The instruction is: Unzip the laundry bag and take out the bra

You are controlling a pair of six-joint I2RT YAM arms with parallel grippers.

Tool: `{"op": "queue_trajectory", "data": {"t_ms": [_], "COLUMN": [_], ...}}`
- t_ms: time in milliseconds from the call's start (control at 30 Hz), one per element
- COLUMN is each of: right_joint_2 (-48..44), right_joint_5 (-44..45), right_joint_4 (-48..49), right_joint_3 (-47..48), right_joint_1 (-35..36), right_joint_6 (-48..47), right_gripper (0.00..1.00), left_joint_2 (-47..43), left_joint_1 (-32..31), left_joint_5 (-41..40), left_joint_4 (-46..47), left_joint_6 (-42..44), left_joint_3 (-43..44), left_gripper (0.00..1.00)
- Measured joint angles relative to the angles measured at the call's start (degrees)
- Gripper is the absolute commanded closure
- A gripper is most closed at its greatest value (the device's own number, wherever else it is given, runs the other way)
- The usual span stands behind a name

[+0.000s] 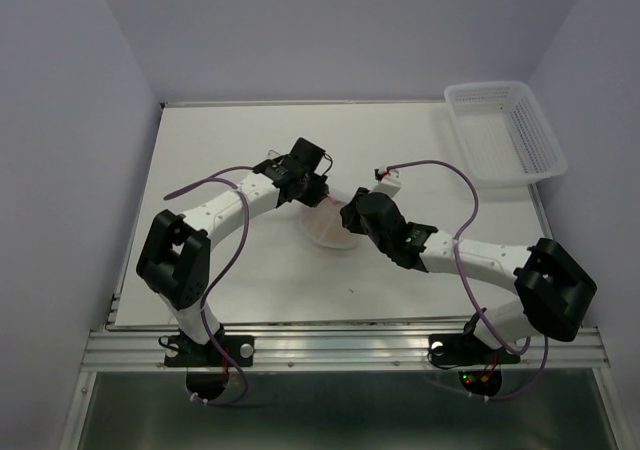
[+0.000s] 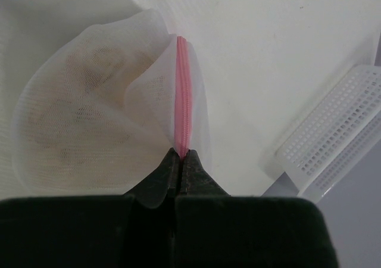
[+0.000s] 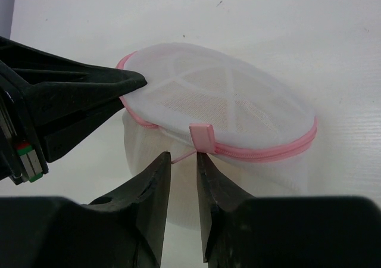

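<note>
left gripper (image 2: 180, 156) clamping laundry bag (image 2: 89, 131) by pink rim (image 2: 181, 95) straight ahead, right gripper (image 3: 183, 158) sitting narrowly parted just under zipper tab (image 3: 201, 136), tan bra (image 2: 89, 101) showing through mesh in left wrist view and, fainter, in top external view

text: none legible | labels: none | brands: none | numbers: none | signs: none

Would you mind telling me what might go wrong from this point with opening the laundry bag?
1. The right gripper is open, and the small pink tab sits slightly off its gap, so closing may miss the tab or catch mesh instead.
2. The left gripper pinches only the thin pink rim of the laundry bag. A pull on the zipper could tug the rim free or drag the whole bag along.
</note>
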Motion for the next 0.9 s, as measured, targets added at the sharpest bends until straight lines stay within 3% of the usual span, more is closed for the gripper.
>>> {"op": "queue_trajectory", "data": {"t_ms": [167, 300, 400, 533, 733, 900], "right_joint_2": [1.05, 1.68, 1.68, 1.68, 1.70, 1.44], "right_joint_5": [0.90, 1.27, 1.31, 1.40, 2.23, 2.51], "right_joint_4": [-0.46, -1.03, -1.16, -1.25, -1.42, -1.55], "right_joint_3": [0.09, 0.09, 0.09, 0.09, 0.09, 0.02], "right_joint_1": [0.00, 0.00, 0.00, 0.00, 0.00, 0.00], "right_joint_6": [0.87, 1.70, 2.60, 3.21, 3.13, 2.23], "right_gripper": [0.71, 0.62, 0.71, 0.76, 0.99, 0.99], "left_joint_2": [0.00, -0.04, -0.55, -1.07, -1.14, -1.16], "left_joint_1": [-0.02, -0.13, -0.13, -0.13, -0.13, -0.15], "left_joint_5": [0.00, -0.02, -0.07, -0.09, -0.09, -0.33], "left_joint_4": [0.00, 0.02, -0.02, 0.02, 0.31, 0.37], "left_joint_6": [0.15, 0.26, 0.39, 0.50, 0.63, 0.68], "left_joint_3": [0.00, -0.13, -0.63, -0.76, -0.98, -1.14], "left_gripper": [1.00, 1.00, 1.00, 1.00, 1.00, 1.00]}}
